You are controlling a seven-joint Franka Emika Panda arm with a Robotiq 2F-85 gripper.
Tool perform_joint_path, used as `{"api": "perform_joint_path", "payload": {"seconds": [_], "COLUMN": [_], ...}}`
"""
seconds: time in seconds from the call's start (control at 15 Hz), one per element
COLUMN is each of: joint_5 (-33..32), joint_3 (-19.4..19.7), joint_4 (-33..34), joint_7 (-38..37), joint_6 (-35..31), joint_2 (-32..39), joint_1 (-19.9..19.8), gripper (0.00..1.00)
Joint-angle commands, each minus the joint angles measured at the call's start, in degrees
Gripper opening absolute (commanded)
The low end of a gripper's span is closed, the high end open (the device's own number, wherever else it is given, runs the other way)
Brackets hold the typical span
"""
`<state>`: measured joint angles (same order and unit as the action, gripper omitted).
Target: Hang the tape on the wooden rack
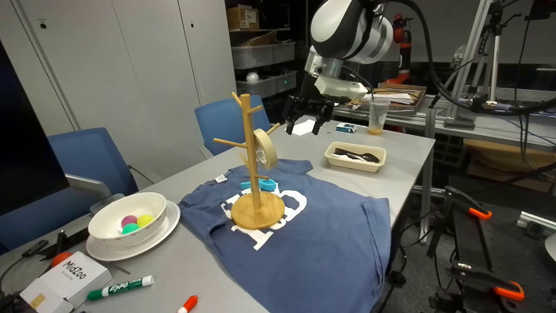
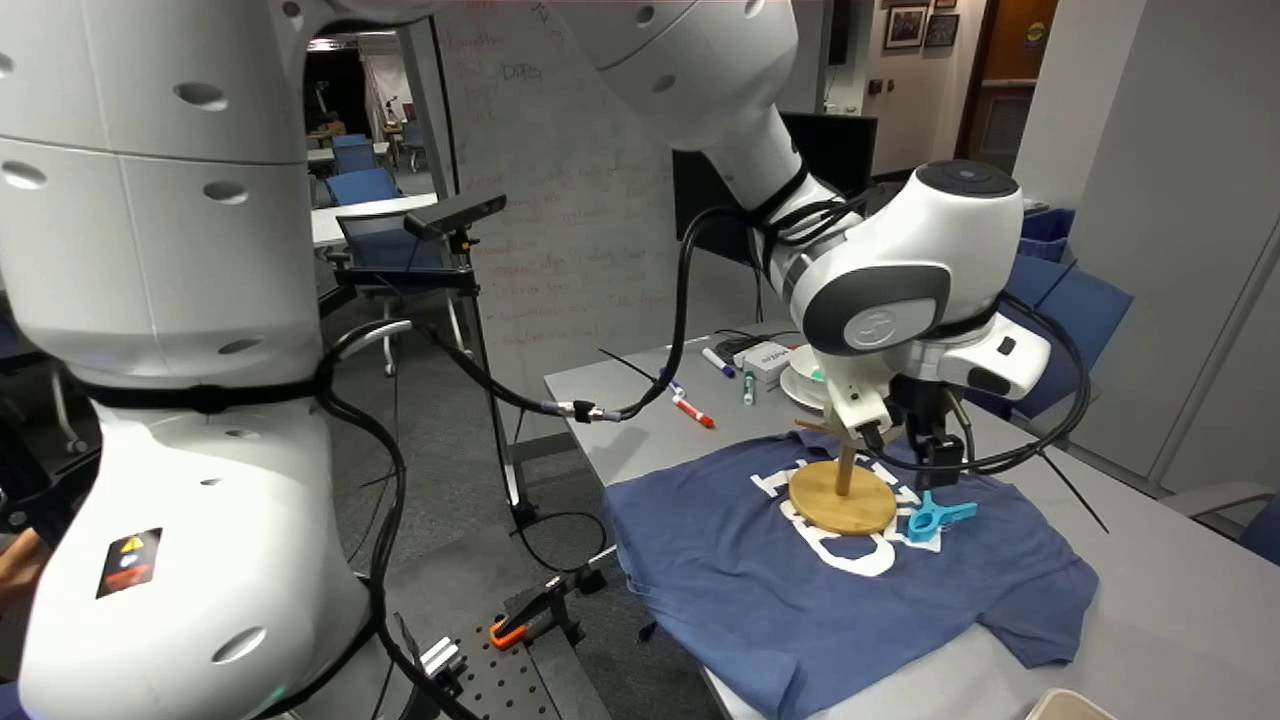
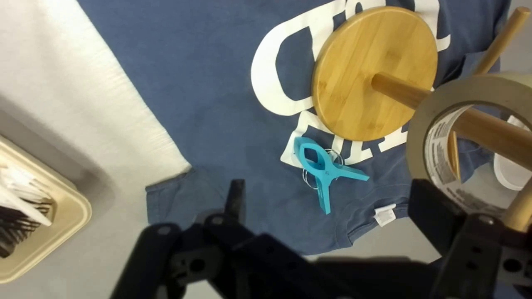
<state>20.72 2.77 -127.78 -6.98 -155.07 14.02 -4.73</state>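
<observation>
White bowl sits on a plate at one end of the bench, w/ a magenta ball, a yellow ball + a green ball in it. Beige tray across the bench holds black + white utensils, jumbled, can't count 'em. Clear cup beyond it has a bit of amber liquid at the btm; small blue-and-white pack nearby. Plastic bins on shelves in the bkgd, contents too dim to tell.

Blue T-shirt is spread over the mid of the bench, lettering up. Wooden rack stands upright on it, base covering part of the print; pegs jut out at diff heights round the pole. Tape is on the rack, hung on one peg beside the pole. Blue clamp lies on the shirt nr the base. Down by the bowl: white box marked MidZoo, red ball partly hidden behind it, green marker, red-capped marker.

Gripper hangs over the bench nr the tape but apart from it, jaws spread wide. In an exterior view the arm gets in the way: covers the rack's upper part, so from there I can't see the tape.
</observation>
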Motion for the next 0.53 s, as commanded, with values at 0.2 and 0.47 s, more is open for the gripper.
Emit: {"api": "perform_joint_path", "payload": {"seconds": [0.2, 0.47], "joint_5": [-6.3, -7.2], "joint_3": [1.6, 1.2], "joint_4": [-4.8, -7.1], "joint_7": [-0.2, 0.7], "joint_6": [0.1, -0.3], "joint_2": [-8.3, -13.8], "joint_1": [0.0, 0.3], "gripper": [1.00, 1.00]}}
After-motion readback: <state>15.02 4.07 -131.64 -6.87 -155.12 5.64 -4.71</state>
